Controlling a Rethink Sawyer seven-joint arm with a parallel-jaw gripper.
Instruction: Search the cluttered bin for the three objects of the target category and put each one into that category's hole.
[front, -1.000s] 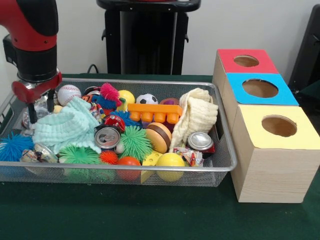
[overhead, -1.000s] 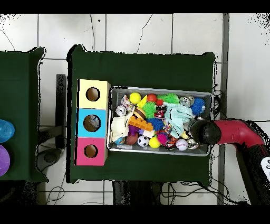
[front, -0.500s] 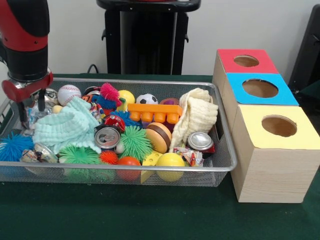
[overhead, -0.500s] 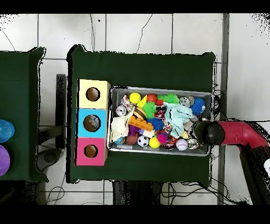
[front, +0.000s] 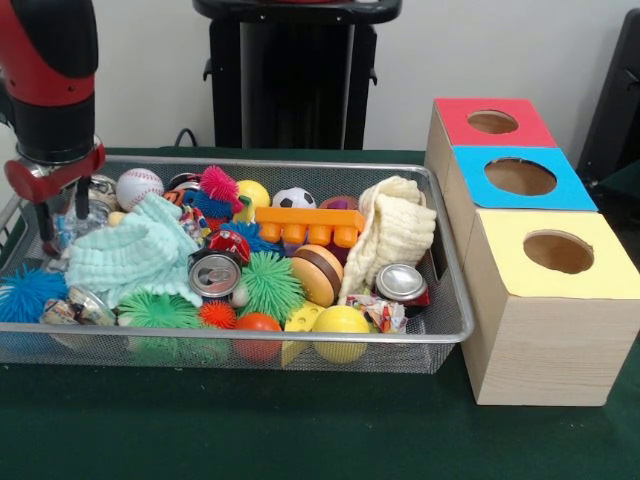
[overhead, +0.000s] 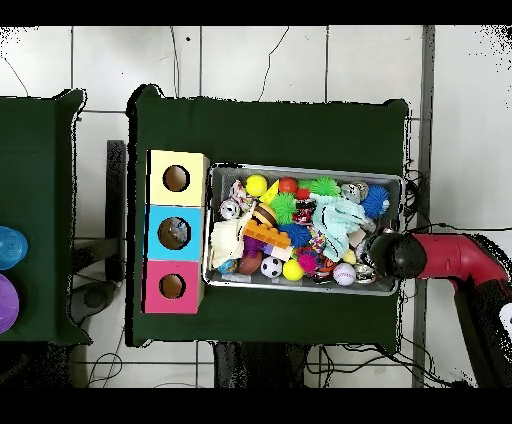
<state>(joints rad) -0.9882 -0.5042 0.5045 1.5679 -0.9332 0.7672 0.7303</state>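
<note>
The silver wire-mesh bin (front: 300, 345) is full of toys, cloths and cans. My gripper (front: 63, 220) hangs at the bin's far left end, open, with its fingers (front: 46, 228) down among the clutter beside a crinkly clear packet with blue-white print (front: 72, 232). I cannot tell whether it touches the packet. A second packet with multicoloured contents (front: 72, 308) lies just right of the mint cloth. A third (front: 380, 313) lies at the front right, under a crushed can (front: 402, 283). In the overhead view the gripper (overhead: 385, 252) is over the bin's (overhead: 300, 168) right end.
Three wooden boxes with round holes stand right of the bin: red top (front: 492, 122), blue top (front: 520, 177), yellow top (front: 558, 252). A mint cloth (front: 135, 255), a cream cloth (front: 395, 235), another can (front: 215, 273), balls and spiky toys fill the bin.
The gripper has moved slightly left at the bin's far end, and is still moving slowly. The fingers stay apart. Nothing was picked up.
</note>
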